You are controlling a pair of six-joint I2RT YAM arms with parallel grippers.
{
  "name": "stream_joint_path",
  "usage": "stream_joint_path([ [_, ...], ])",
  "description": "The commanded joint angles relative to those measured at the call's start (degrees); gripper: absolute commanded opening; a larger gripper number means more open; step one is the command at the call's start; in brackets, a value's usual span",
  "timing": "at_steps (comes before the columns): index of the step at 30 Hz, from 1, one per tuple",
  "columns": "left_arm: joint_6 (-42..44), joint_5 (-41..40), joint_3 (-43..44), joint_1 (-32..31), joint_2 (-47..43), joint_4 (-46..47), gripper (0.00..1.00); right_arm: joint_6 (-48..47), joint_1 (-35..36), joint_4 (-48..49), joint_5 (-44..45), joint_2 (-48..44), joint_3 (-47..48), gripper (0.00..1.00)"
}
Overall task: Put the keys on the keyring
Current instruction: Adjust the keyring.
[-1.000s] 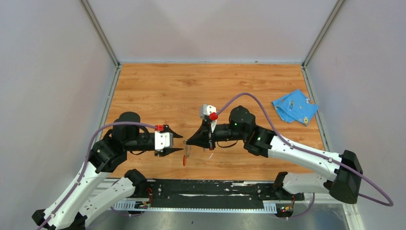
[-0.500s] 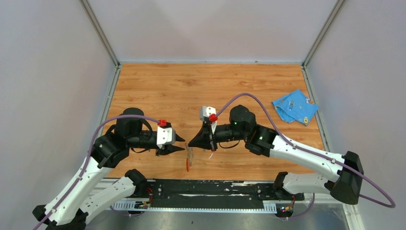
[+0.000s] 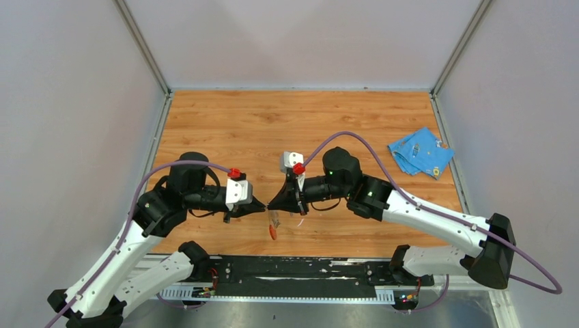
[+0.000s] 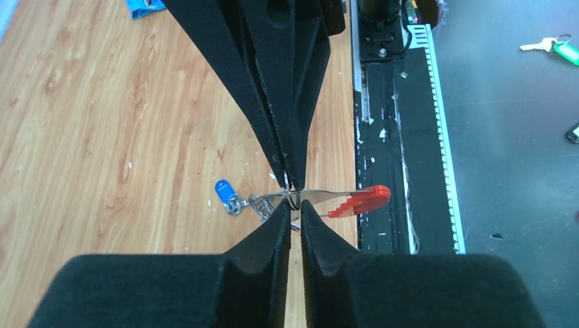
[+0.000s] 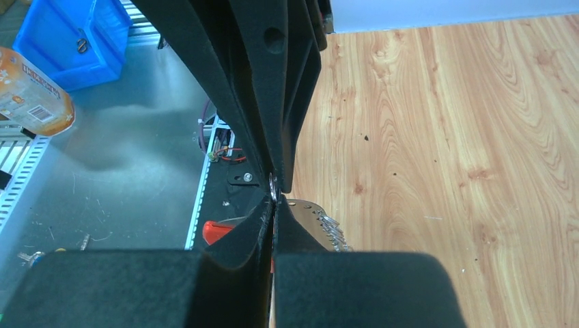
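Observation:
The keyring hangs in mid-air between the two grippers, a silvery strap with a red end [image 4: 360, 199] and a small metal ring [image 4: 293, 199]. In the top view its red end [image 3: 273, 232] dangles just above the table's near edge. My right gripper [image 5: 274, 199] is shut on the metal ring [image 5: 273, 184]. My left gripper [image 4: 293, 206] meets it tip to tip, its jaws narrowed to a slit round the same ring. A blue-tagged bunch of keys lies on the table below. In the top view the grippers' tips touch, left gripper [image 3: 261, 208] against right gripper [image 3: 270, 204].
A crumpled blue cloth [image 3: 420, 152] lies at the table's far right with a small silvery item on it. The black base rail [image 3: 293, 268] runs along the near edge. Off the table are a blue bin [image 5: 65, 41] and a green-tagged key bunch [image 4: 556, 48].
My left gripper has barely moved, and its jaws have narrowed onto the ring. The keyring and right gripper shifted slightly.

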Motion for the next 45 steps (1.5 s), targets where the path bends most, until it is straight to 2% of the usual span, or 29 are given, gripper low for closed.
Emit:
stream_joint_path([
  [1,-0.5,-0.5,1.2,0.1,0.6,-0.7,0.11,-3.3,1.2,-1.6,0.3,0.2,3.1,0.0],
  [5,-0.6,-0.5,0.9,0.2,1.3,-0.7,0.09,-4.5,2.3,-3.3,1.0,0.7,4.4,0.0],
  [9,-0.5,0.0,1.2,0.2,1.5,-0.7,0.17,-5.5,2.9,-4.7,1.6,1.0,5.4,0.0],
  [12,-1.1,0.1,1.4,0.2,1.3,-0.7,0.17,-6.1,3.1,-4.7,2.3,0.9,5.6,0.0],
  [19,-1.0,0.2,1.3,0.2,1.1,-0.7,0.01,-7.5,3.7,-8.3,2.1,1.4,6.9,0.0],
  [24,1.5,1.1,1.3,0.2,0.4,-0.7,0.0,-8.4,4.1,-9.6,1.8,1.2,7.6,0.0],
  [25,2.4,0.5,1.3,0.2,0.0,-0.7,0.0,-8.6,4.1,-9.6,1.7,0.9,7.5,0.04],
  [27,5.7,-0.7,0.8,0.2,-1.1,-0.7,0.0,-8.9,4.1,-9.1,3.0,-0.4,6.8,0.22],
  [31,14.3,-1.1,-0.5,0.1,-4.0,-0.7,0.0,-9.5,4.1,-6.4,7.3,-5.1,4.3,0.45],
  [33,18.9,-1.0,-1.4,0.1,-5.5,-0.7,0.0,-10.0,4.1,-5.9,9.9,-7.1,3.5,0.53],
  [38,30.2,-0.6,-3.9,0.0,-9.6,-0.6,0.0,-10.5,4.2,-5.4,16.5,-11.4,1.0,0.58],
  [45,30.8,-1.5,-3.2,-0.2,-9.5,-0.7,0.0,-10.9,4.1,-3.3,18.4,-13.2,-0.4,0.56],
])
